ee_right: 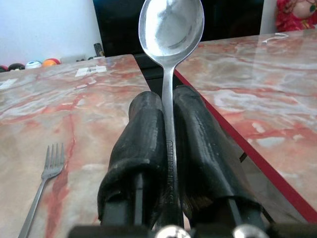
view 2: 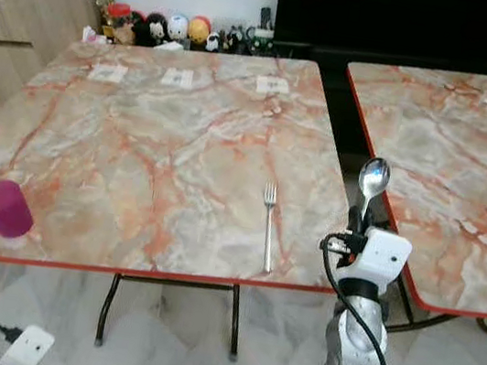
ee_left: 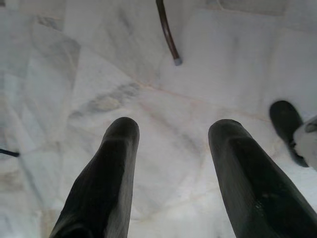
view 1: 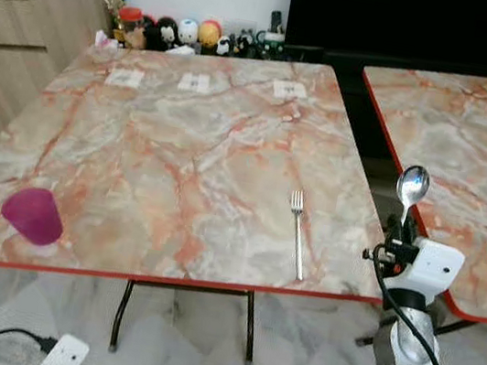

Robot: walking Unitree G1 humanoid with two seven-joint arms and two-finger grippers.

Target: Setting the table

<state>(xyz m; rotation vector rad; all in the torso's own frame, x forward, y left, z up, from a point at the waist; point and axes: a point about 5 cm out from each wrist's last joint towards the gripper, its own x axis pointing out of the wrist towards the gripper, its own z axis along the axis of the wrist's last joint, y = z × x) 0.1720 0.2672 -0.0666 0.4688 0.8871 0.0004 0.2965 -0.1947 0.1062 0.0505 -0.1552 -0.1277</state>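
Your right pincer (ee_right: 168,148) is pinching a spoon (ee_right: 171,44) by the handle, both black fingers pressed against it, with the bowl standing upright above the fingertips. You hold it in the gap between the two marble-patterned desks, just off the near right corner of the left desk (view 1: 186,136) and beside the red edge of the right desk (view 1: 479,155). A fork (view 1: 298,233) lies flat on the left desk near that corner, tines pointing away from you. A pink cup (view 1: 33,215) stands upright at the near left edge. Your left pincer (ee_left: 171,173) hangs low over the pale marble floor (ee_left: 74,74), fingers spread and holding nothing, near a dark desk leg (ee_left: 167,32).
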